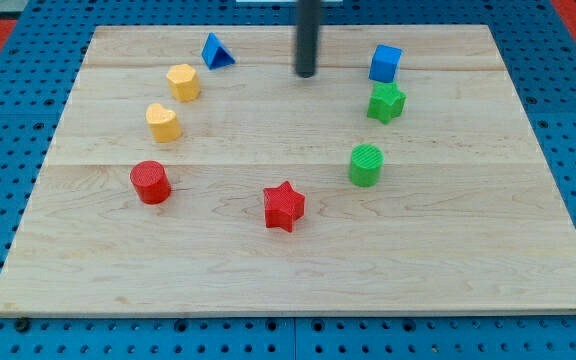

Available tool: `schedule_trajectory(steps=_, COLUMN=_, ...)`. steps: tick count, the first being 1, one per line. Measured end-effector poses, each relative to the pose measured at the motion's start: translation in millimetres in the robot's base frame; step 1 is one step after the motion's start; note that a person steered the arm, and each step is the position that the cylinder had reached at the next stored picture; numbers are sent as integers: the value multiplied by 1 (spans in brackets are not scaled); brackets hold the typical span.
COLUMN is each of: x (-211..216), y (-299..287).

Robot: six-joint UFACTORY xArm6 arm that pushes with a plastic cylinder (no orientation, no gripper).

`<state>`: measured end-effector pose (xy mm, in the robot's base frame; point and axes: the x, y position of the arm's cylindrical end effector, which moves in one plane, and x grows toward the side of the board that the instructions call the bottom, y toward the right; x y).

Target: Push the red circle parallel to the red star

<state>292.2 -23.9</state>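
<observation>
Nothing looks done yet: my tip [306, 74] hangs far from the red circle [151, 182], which sits left of the red star [284, 206]; no tool to judge.

A single camera looks down at a slant from beyond the view's bottom edge of the wooden board [298, 290], facing toward the view's top, so the board's far edge appears narrower than its near one. It stands far enough back to take in the whole board with a rim of blue pegboard surface [8, 330] around it, and the dark rod enters from the view's top, ending at my tip [306, 75]. With only this one view, no second view overlaps any part of the scene.
</observation>
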Motion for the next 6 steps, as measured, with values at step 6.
schedule_trajectory(steps=6, x=143, y=-166)
